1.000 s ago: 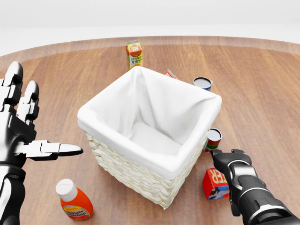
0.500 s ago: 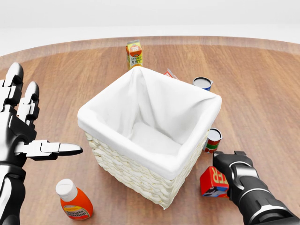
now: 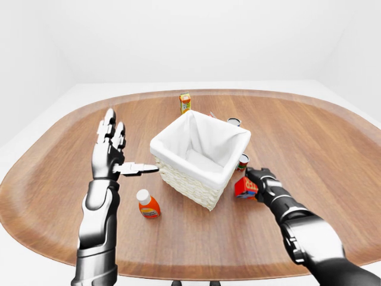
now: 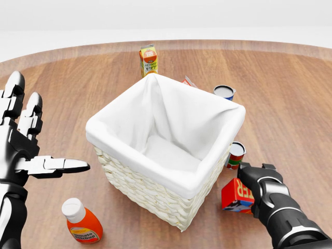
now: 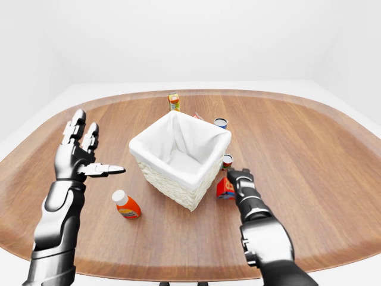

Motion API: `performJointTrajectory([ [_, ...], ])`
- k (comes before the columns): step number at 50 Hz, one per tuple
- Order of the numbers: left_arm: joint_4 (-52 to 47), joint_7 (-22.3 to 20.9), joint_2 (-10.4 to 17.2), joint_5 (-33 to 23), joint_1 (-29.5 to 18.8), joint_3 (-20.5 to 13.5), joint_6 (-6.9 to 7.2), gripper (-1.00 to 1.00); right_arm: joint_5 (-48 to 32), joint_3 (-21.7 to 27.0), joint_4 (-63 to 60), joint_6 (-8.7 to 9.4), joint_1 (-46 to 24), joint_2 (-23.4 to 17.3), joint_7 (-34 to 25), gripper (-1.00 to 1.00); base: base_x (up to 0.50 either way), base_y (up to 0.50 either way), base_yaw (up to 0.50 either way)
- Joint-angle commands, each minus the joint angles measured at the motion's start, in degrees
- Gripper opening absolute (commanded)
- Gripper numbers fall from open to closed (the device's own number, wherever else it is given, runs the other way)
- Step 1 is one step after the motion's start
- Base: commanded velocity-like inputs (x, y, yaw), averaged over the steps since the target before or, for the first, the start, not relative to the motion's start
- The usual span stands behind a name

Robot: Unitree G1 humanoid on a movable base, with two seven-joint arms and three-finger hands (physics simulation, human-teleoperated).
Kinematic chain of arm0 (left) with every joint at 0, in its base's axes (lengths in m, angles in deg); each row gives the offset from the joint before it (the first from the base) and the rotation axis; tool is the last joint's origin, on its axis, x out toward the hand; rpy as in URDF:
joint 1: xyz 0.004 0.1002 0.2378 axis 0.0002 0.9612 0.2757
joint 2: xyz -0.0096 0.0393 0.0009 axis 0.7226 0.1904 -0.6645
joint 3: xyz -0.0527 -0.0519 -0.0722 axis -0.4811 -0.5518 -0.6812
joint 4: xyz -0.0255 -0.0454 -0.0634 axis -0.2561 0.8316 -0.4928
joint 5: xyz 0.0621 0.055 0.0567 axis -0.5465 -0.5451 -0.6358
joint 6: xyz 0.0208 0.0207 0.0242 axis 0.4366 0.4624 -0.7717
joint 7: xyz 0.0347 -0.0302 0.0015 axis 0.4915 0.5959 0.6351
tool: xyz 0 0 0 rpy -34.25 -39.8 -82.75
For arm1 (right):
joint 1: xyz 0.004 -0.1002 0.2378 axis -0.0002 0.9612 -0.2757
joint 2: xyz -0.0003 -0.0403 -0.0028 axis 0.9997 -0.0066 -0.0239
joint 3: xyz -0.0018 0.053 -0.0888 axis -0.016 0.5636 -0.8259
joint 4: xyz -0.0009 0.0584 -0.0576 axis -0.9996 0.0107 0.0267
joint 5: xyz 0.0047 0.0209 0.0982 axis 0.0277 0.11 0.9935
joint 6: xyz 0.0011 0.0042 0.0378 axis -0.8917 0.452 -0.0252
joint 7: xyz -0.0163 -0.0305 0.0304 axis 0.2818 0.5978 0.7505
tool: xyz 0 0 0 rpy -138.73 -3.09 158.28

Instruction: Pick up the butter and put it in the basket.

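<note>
**Right hand at the butter, low right of the basket**

In the head view my right hand (image 4: 259,181) sits at the lower right, pressed against the red butter (image 4: 237,195) box from its right side. The box stands on the surface tilted, tipped up on one edge. The fingers lie along its top and far side; I cannot tell whether they have actually closed round it.

The butter is just beside the basket (image 4: 155,192), at its lower right corner, outside it. Immediately above the butter in the frame stands a small red-labelled can (image 4: 236,154), near the basket's right wall.

The basket is woven, lined in white cloth, in the middle of the frame. Behind it, at upper centre, is an orange juice carton (image 4: 148,60), and to the upper right a blue-rimmed can (image 4: 224,92).

My left hand (image 4: 23,142) is at the left edge, raised off the wooden surface (image 4: 290,93), fingers spread wide and holding nothing. Below it, at lower left, a ketchup bottle (image 4: 81,221) stands upright.
</note>
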Motion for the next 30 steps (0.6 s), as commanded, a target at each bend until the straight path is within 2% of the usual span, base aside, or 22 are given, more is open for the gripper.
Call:
performJointTrajectory([
  [1, 0.18, -0.04, 0.14, 0.33, 0.04, -0.27, 0.0, 1.0, 0.01, -0.37, -1.97, 0.0, -0.69, -1.37, 0.17, -1.0, 0.0, 0.0, 0.0],
  [16, -0.42, 0.07, 0.3, 0.71, 0.15, -0.57, 0.0, 1.0, 1.66, -0.35, -6.43, 0.0, -0.87, -4.34, -3.74, -1.0, 0.0, 0.0, 0.0],
  [30, -0.19, 0.13, 0.43, 0.95, 0.06, -0.7, 0.0, 1.0, 0.09, 1.21, -16.93, 0.0, 1.05, -6.86, -11.0, -1.0, 0.0, 0.0, 0.0],
])
